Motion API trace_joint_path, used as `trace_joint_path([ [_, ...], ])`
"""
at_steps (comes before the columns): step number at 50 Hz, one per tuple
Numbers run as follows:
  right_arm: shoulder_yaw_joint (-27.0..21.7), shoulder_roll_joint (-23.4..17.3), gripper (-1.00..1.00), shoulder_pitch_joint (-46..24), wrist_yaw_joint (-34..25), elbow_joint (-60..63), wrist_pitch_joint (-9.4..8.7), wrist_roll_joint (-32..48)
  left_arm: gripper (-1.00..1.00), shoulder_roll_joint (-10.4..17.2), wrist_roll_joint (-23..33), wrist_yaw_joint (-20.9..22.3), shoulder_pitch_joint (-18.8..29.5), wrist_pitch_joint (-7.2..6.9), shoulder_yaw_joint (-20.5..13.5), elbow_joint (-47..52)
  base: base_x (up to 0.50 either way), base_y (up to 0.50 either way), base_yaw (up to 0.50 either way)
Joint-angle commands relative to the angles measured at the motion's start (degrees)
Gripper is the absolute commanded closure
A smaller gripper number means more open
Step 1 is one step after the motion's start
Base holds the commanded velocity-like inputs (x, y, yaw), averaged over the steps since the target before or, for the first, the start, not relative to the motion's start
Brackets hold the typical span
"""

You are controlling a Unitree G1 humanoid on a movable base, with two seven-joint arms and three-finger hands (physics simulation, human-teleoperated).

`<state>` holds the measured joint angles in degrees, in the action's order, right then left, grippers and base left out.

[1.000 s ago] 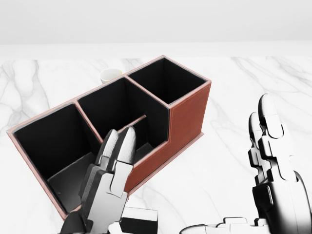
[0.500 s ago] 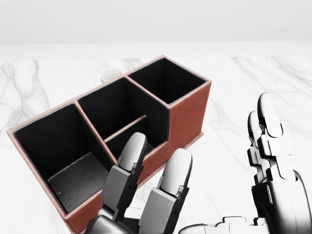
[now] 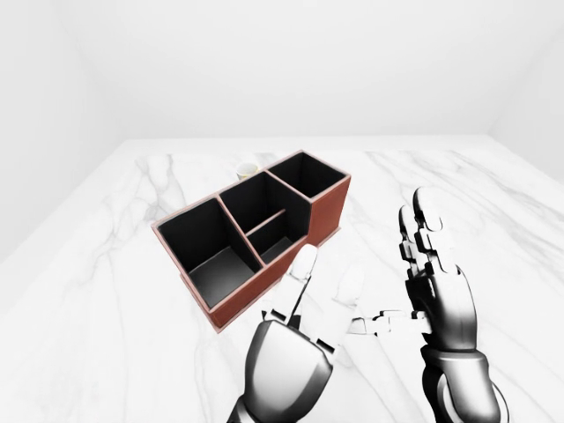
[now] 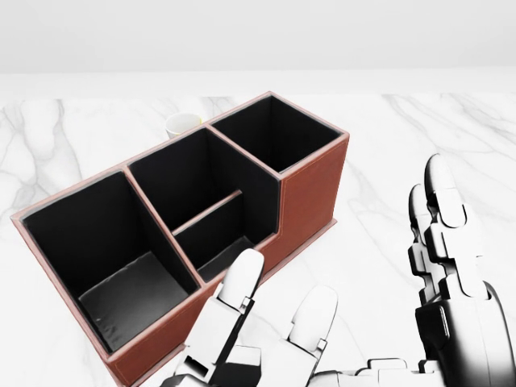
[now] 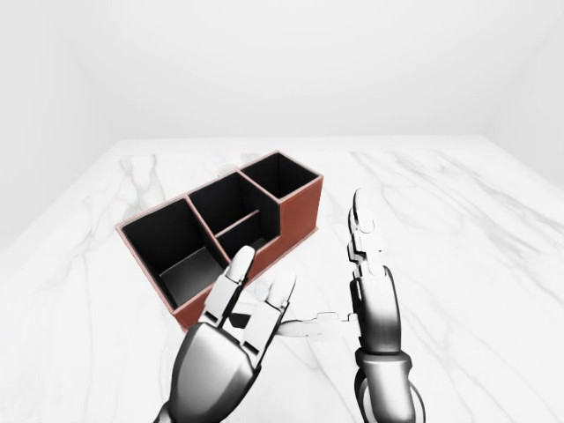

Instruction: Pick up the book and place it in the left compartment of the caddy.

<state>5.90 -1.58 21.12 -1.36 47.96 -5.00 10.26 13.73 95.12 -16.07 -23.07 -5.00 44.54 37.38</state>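
Showing one brown caddy (image 4: 310, 193) at 11 o'clock on marble counter (image 4: 387, 145), four compartments; one cup (image 4: 183, 123) beyond. Two hands, left hand (image 3: 308, 304) and right hand (image 3: 432, 264), released, fingers extended. Book partly visible.

The left hand (image 3: 304, 322) is raised at the bottom of the left-eye view, 2 fingers (image 4: 242, 284) spread and extended upward, nothing gripped. The right hand (image 3: 436, 282) is held upright to its right, fingers straight, thumb (image 5: 308, 328) stretched sideways toward the left hand, empty.
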Motion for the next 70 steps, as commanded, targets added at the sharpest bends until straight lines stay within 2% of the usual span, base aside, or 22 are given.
trace_joint_path([
  [1,-0.1,0.0,-1.0,0.0,0.0,-0.1,0.0,-0.1,-1.0,0.8,0.1,1.8,-0.6,0.0,-1.2,-2.2,0.0,0.0,0.0],
  [14,0.0,0.0,-1.0,0.0,0.0,-0.1,0.0,0.0,-1.0,-0.7,-4.2,2.8,0.3,0.0,-4.5,-8.3,0.0,0.0,0.0],
  [24,0.0,0.0,-1.0,0.2,0.0,0.2,0.0,0.0,-1.0,-1.3,-5.0,3.6,0.5,0.0,-7.2,-11.8,0.0,0.0,0.0],
  [37,0.2,-0.1,-1.0,0.1,0.1,0.3,0.0,0.1,-1.0,-0.6,-3.8,3.2,-0.3,0.0,-5.5,-13.6,0.0,0.0,0.0],
  [45,-0.1,0.0,-1.0,0.2,0.0,0.5,0.0,0.0,-1.0,-0.8,-5.2,3.5,0.4,0.0,-5.4,-16.3,0.0,0.0,0.0],
  [51,0.3,-0.1,-1.0,-0.4,0.0,0.0,0.0,0.2,-1.0,-1.5,-5.3,2.9,1.3,0.0,-5.7,-18.9,0.0,0.0,0.0],
  [60,0.0,0.0,-1.0,-0.2,-0.1,0.1,0.0,0.1,-1.0,-3.5,-6.3,3.2,3.3,0.0,-8.5,-24.7,0.0,0.0,0.0],
  [64,0.2,-0.1,-1.0,-0.4,-0.1,-0.1,0.0,0.2,-1.0,-4.6,-6.7,1.2,4.3,0.0,-9.6,-29.4,0.0,0.0,0.0],
  [70,0.0,0.0,-1.0,-0.1,-0.1,0.0,0.0,0.0,-1.0,-5.3,-6.8,1.0,5.0,0.0,-10.6,-31.3,0.0,0.0,0.0],
])
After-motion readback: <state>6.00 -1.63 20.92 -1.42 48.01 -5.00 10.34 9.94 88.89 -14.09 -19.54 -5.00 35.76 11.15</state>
